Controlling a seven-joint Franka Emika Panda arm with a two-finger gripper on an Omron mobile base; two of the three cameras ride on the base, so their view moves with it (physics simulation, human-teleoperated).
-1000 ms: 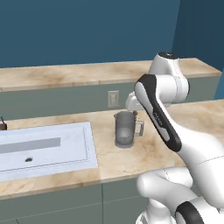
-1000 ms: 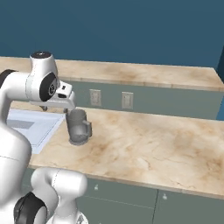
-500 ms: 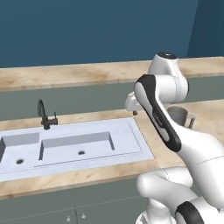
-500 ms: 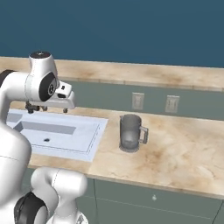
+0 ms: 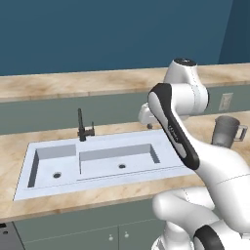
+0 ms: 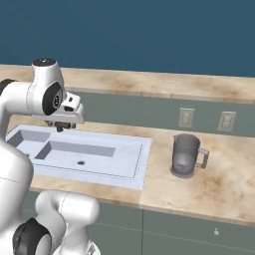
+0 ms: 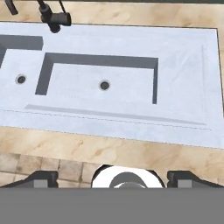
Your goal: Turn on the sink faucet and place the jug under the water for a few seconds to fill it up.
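Sink (image 5: 44,183) now nearer centre, jug (image 6: 186,155) rightward

Double-basin sink (image 5: 29,166) set in the counter (image 5: 10,146), faucet (image 5: 82,126) upright behind it, jug (image 5: 225,132) standing well right

Even, bright rendered light w/ no glare; soft shadows sitting inside sink (image 7: 183,65) basins ahead of pincer (image 7: 112,177); edges looking slightly soft.
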